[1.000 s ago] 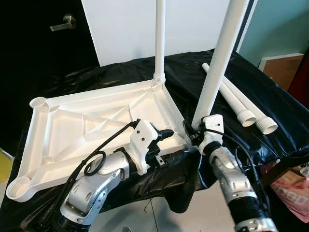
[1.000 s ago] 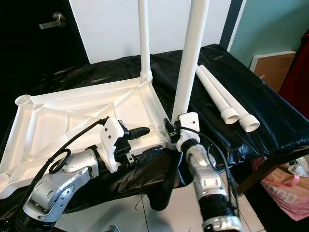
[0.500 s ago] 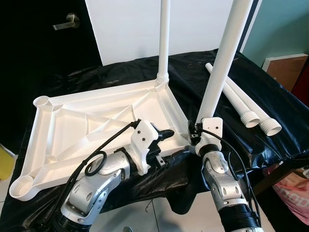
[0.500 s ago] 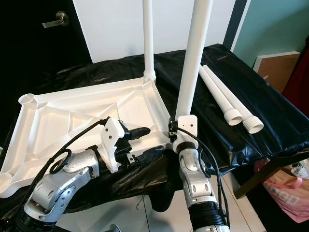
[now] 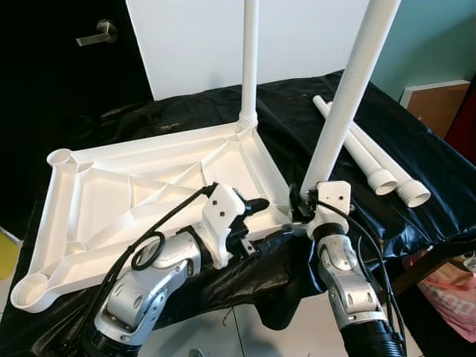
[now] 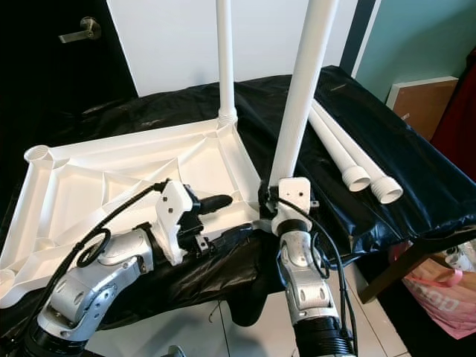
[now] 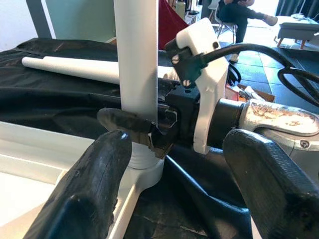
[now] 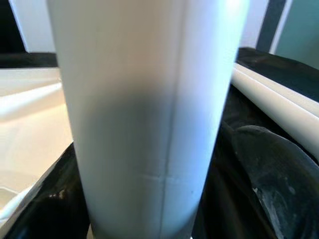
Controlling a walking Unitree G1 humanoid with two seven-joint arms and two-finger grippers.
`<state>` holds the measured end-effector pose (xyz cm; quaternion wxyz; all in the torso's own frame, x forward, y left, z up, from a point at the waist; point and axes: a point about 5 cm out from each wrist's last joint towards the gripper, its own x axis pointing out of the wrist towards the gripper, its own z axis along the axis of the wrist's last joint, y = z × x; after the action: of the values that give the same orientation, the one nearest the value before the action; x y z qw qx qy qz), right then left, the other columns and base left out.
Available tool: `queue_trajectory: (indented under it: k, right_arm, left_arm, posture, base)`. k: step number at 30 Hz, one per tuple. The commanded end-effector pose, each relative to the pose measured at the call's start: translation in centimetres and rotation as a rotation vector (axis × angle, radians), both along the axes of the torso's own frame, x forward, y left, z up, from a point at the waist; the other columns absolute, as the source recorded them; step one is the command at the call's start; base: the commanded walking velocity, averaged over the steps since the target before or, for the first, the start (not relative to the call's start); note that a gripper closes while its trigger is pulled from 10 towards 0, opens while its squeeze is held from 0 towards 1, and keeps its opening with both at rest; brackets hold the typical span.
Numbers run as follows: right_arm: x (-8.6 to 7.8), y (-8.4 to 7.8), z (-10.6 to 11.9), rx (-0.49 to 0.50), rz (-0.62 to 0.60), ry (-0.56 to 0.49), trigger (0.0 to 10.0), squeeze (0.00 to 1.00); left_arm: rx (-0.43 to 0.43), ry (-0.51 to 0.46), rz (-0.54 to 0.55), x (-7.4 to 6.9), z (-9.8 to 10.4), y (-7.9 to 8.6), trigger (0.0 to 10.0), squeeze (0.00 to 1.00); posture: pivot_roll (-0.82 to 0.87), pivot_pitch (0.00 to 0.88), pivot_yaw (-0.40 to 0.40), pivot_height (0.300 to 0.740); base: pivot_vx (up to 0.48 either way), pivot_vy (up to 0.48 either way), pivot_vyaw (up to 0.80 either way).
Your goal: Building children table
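The white leg (image 5: 349, 97) clamped between the fingers of the right gripper (image 5: 301, 204) now leans with its top further out from the white tabletop (image 5: 141, 201) than half a second ago or a second ago. Its foot sits at the tabletop's near right corner as before. The right wrist has swung back out from the tabletop's near edge, having been drawn in under that corner half a second ago.
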<state>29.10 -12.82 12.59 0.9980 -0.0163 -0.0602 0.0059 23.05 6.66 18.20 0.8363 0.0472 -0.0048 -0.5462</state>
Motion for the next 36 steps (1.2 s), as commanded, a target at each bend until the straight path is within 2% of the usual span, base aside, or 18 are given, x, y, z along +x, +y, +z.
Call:
queue_trajectory:
  k: [1, 5, 7, 8, 9, 10, 12, 21, 24, 28, 31, 32, 33, 34, 36]
  right_arm:
    - [-0.2, -0.2, 0.1, 0.015, 0.011, -0.011, 10.0, 1.0]
    - [0.0, -1.0, 0.4, 0.015, 0.086, -0.027, 10.0, 1.0]
    - [0.0, -1.0, 0.4, 0.015, 0.086, -0.027, 10.0, 1.0]
    - [0.1, -1.4, 0.6, 0.02, 0.132, -0.035, 10.0, 0.47]
    - [0.3, -1.7, 0.9, 0.022, 0.19, -0.043, 10.0, 0.0]
    - [0.3, -1.7, 0.9, 0.022, 0.19, -0.043, 10.0, 0.0]
    - [0.6, -2.0, 1.3, 0.012, 0.29, -0.052, 10.0, 0.0]
    - [1.5, -2.3, 2.0, -0.033, 0.485, -0.051, 10.0, 0.0]
    - [1.6, -2.4, 2.0, -0.035, 0.501, -0.049, 10.0, 0.0]
    - [2.2, -2.2, 1.9, -0.074, 0.635, -0.013, 10.0, 0.0]
    - [2.0, -2.2, 1.3, -0.094, 0.698, 0.025, 9.8, 0.0]
    - [1.9, -2.3, 1.1, -0.1, 0.718, 0.036, 8.7, 0.0]
    - [1.9, -2.4, 0.9, -0.103, 0.729, 0.042, 4.1, 0.0]
    - [1.8, -2.6, 0.7, -0.116, 0.734, 0.052, 0.0, 0.0]
    - [1.9, -3.0, 0.4, -0.126, 0.74, 0.062, 0.0, 0.0]
  left_arm:
    - [0.007, -0.009, -0.015, 0.0, 0.0, -0.2, 10.0, 0.0]
    - [0.003, -0.01, -0.011, 0.1, 0.0, -0.3, 10.0, 0.0]
    - [0.003, -0.01, -0.011, 0.1, 0.0, -0.3, 10.0, 0.0]
    - [0.002, -0.012, -0.007, 0.2, 0.0, -0.3, 10.0, 0.0]
    - [0.001, -0.014, -0.003, 0.3, 0.0, -0.2, 10.0, 0.0]
    - [0.001, -0.014, -0.003, 0.3, 0.0, -0.2, 10.0, 0.0]
    - [0.0, -0.015, 0.001, 0.4, 0.0, -0.1, 10.0, 0.0]
    - [0.005, -0.028, 0.012, 0.7, 0.2, 0.2, 10.0, 0.0]
    - [0.006, -0.029, 0.013, 0.7, 0.2, 0.3, 10.0, 0.0]
    - [0.013, -0.022, 0.006, 0.5, 0.1, 0.3, 10.0, 0.0]
    - [0.015, -0.017, 0.002, 0.3, 0.1, 0.3, 10.0, 0.0]
    - [0.008, -0.013, 0.0, 0.2, 0.2, 0.2, 10.0, 0.0]
    - [0.003, -0.01, -0.002, 0.2, 0.3, 0.2, 10.0, 0.0]
    - [0.01, -0.009, -0.005, 0.1, 0.2, 0.2, 10.0, 0.0]
    - [0.021, -0.008, -0.008, 0.1, 0.0, 0.3, 10.0, 0.0]
  posture:
    - [-0.03, 0.0, 0.001, 0.74]
    - [-0.04, 0.0, -0.002, 0.74]
    - [-0.04, 0.0, -0.002, 0.74]
    - [-0.04, 0.001, -0.004, 0.74]
    - [-0.04, 0.003, -0.004, 0.74]
    - [-0.04, 0.003, -0.004, 0.74]
    - [-0.04, 0.004, -0.001, 0.74]
    - [-0.03, 0.008, -0.002, 0.74]
    - [-0.03, 0.008, -0.002, 0.74]
    - [-0.02, 0.011, 0.006, 0.74]
    - [-0.02, 0.016, 0.017, 0.74]
    - [-0.02, 0.016, 0.017, 0.74]
    - [-0.02, 0.016, 0.017, 0.74]
    - [-0.02, 0.019, 0.02, 0.74]
    - [-0.02, 0.019, 0.02, 0.74]
  base:
    - [0.0, 0.0, 0.0]
    - [0.0, 0.0, 0.0]
    - [0.0, 0.0, 0.0]
    - [0.0, 0.0, 0.0]
    - [0.0, 0.0, 0.0]
    - [0.0, 0.0, 0.0]
    - [0.0, 0.0, 0.0]
    - [0.0, 0.0, 0.0]
    - [0.0, 0.0, 0.0]
    - [0.0, 0.0, 0.0]
    - [0.0, 0.0, 0.0]
    - [0.0, 0.0, 0.0]
    - [0.0, 0.0, 0.0]
    - [0.0, 0.0, 0.0]
    - [0.0, 0.0, 0.0]
